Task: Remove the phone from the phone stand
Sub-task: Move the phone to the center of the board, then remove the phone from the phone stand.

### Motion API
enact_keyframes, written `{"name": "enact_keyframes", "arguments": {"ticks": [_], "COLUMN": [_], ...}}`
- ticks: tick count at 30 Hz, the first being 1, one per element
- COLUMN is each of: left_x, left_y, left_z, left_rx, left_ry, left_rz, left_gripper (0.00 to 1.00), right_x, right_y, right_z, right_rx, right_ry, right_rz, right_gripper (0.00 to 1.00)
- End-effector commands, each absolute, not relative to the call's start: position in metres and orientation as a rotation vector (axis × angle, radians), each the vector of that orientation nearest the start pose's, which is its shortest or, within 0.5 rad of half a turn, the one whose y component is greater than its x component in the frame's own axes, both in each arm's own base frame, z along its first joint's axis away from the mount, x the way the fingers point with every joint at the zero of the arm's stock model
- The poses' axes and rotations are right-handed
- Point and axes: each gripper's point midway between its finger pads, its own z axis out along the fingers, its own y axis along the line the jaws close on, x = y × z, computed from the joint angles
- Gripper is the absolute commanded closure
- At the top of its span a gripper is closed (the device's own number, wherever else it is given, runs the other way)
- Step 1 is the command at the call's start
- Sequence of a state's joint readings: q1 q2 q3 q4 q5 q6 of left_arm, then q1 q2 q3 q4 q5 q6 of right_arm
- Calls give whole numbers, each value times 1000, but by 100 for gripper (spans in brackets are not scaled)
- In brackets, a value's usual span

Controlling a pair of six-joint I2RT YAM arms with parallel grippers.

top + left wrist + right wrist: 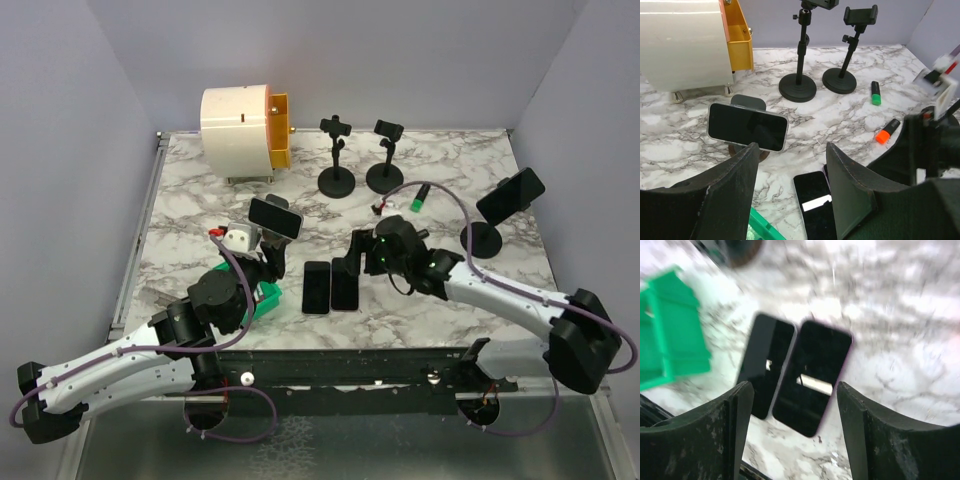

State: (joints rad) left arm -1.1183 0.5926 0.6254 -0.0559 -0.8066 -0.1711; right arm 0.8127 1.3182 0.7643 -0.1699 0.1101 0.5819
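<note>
A dark phone (276, 217) (747, 126) sits sideways in a phone stand (747, 101) at the left-centre of the table. My left gripper (272, 258) (792, 165) is just in front of it, open and empty. A second phone (511, 194) rests on a black stand (482, 241) at the right. Two phones (317, 287) (345, 290) lie flat side by side mid-table. My right gripper (355, 252) (795, 390) hovers over the purple-edged one (815, 375), open, with nothing between its fingers; that view is blurred.
Two empty black stands (337, 155) (386, 150) stand at the back. A white drawer unit with a yellow drawer (240, 120) is at the back left. A green bin (268, 297) (670, 335) lies beside my left arm. A green marker (875, 93) and an orange-capped one (887, 131) lie mid-right.
</note>
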Motion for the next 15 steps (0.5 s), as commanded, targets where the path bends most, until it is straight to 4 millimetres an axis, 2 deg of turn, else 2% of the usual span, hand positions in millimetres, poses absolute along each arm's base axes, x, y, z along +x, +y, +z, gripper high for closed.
{"name": "enact_keyframes", "arguments": {"ticks": [1, 4, 6, 9, 11, 15], "left_x": [218, 218, 218, 218, 218, 217], "left_y": [-159, -159, -158, -159, -158, -154], "left_z": [273, 272, 272, 273, 274, 275], "left_rx": [121, 119, 117, 122, 121, 111], "left_ry": [1618, 1619, 1618, 1613, 1609, 1607], "left_rz": [-307, -306, -306, -310, -312, -312], "left_gripper": [43, 42, 42, 41, 41, 41], "right_x": [269, 278, 277, 283, 285, 300], "right_y": [253, 261, 272, 293, 310, 338], "right_z": [169, 205, 215, 222, 225, 218], "right_rx": [-233, -306, -388, -480, -509, -522], "right_ry": [2117, 1908, 1874, 1881, 1839, 1862], "right_rz": [519, 579, 609, 639, 721, 857], "right_gripper": [27, 25, 23, 21, 20, 19]}}
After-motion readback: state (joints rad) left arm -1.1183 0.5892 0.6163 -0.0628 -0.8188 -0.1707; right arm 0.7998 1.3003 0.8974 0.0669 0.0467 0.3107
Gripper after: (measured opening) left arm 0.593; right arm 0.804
